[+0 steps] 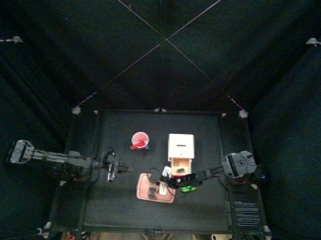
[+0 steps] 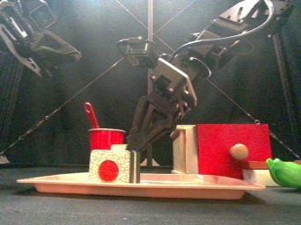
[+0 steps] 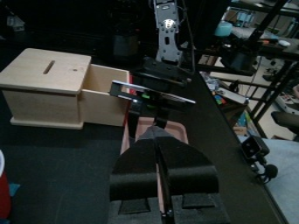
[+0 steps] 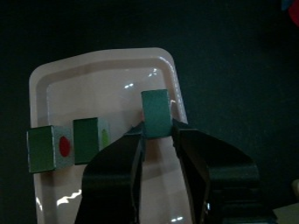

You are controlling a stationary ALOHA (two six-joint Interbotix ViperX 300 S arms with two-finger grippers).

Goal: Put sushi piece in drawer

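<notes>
**A:** Right, where is the sushi piece (image 4: 155,112) sitting?

**B:** It is standing on edge on the tray (image 4: 70,74), close to one long rim. The tray is lying near the middle of the table. Two more pieces (image 4: 47,147) (image 4: 87,140) are standing together on it, well apart from this one.

**A:** And the right gripper (image 4: 162,131) is holding it?

**B:** I am seeing a hold. It is hanging over the tray with its jaws part shut, and the green piece is showing between their tips. Both jaws are touching it. The left gripper (image 3: 158,149) is resting near the table's left edge with its jaws pressed together on nothing.

**A:** How are you expecting the piece to handle?

**B:** I am guessing it is light and stiff, more a toy block than food, so squeezing should not be crushing it. The worry was that it was standing tall on a narrow base. A nudge from one jaw before the other arrived was likely to tip it flat or slide it over the glossy tray.

**A:** So where should the jaws be holding it?

**B:** Across its two broad flat faces, about halfway down, both pressing evenly. Pinching near the top is risking a pivot.

**B:** The drawer (image 3: 47,87) is waiting behind the tray, mid-table, beside the cup (image 1: 139,141). It seems to be pulled out towards the tray, so the carry is looking short.
</notes>
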